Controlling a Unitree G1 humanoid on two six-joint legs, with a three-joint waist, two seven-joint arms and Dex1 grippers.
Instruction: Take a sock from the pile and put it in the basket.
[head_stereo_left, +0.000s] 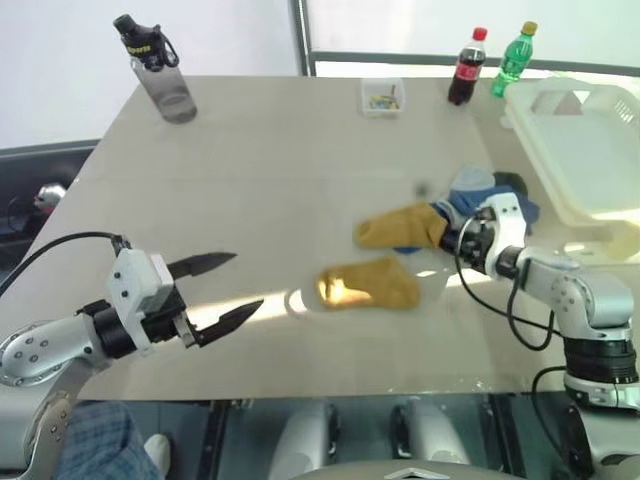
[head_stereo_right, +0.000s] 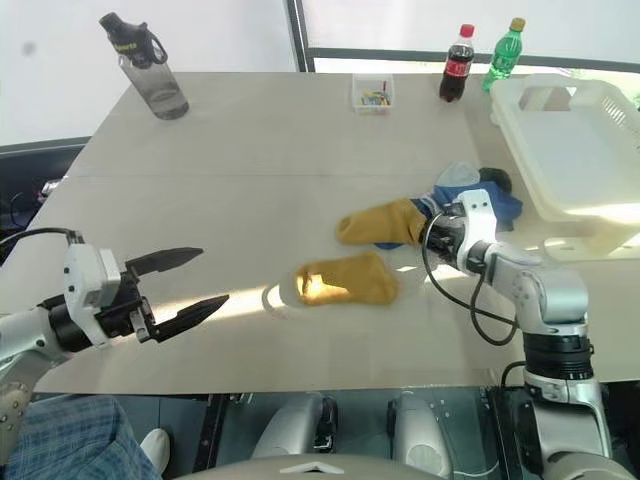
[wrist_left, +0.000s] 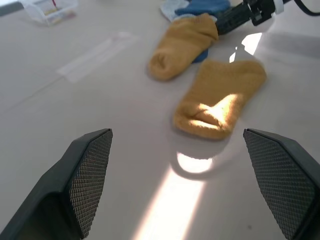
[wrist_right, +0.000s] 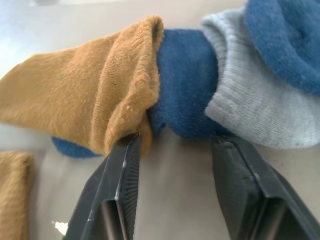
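The pile (head_stereo_left: 470, 205) lies just beside the basket (head_stereo_left: 585, 150), at the basket's near-left corner, loose and low: a blue sock (wrist_right: 187, 82) with a pale grey cuff (wrist_right: 250, 95) against it, a dark sock at the back, and a mustard-yellow sock (head_stereo_left: 402, 227) stretching away from the basket, its open cuff overlapping the blue one. A second mustard-yellow sock (head_stereo_left: 368, 284) lies flat and apart, farther from the basket. The basket is whitish, translucent, rectangular, upright, with slotted walls and a cut-out handle (head_stereo_left: 567, 101).
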